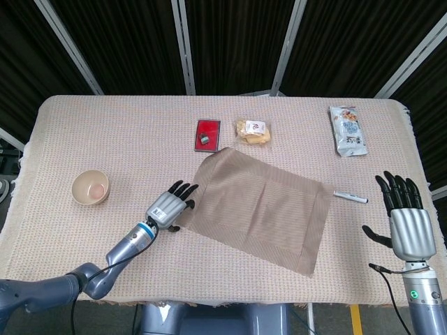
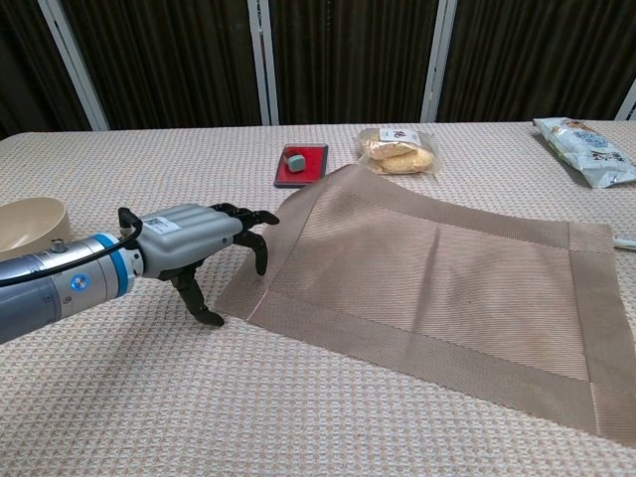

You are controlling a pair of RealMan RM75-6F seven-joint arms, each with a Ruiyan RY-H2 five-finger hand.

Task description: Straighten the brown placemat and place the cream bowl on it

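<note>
The brown placemat point(image 1: 260, 208) point(image 2: 437, 278) lies askew in the middle of the table, turned clockwise, its far left corner near the red tray. My left hand point(image 1: 170, 207) point(image 2: 194, 241) hovers at the mat's left edge with its fingers spread and curled down, their tips at the mat's border, holding nothing. The cream bowl point(image 1: 90, 187) point(image 2: 28, 227) stands upright at the left, well apart from mat and hand. My right hand point(image 1: 406, 220) is open, palm down, fingers spread, at the table's right front edge, away from the mat.
A red tray point(image 1: 207, 135) point(image 2: 301, 163) with a small grey block and a bag of pastries point(image 1: 253, 130) point(image 2: 398, 148) sit behind the mat. A snack packet point(image 1: 347, 130) point(image 2: 586, 146) lies at the far right. A white pen point(image 1: 350, 197) rests right of the mat.
</note>
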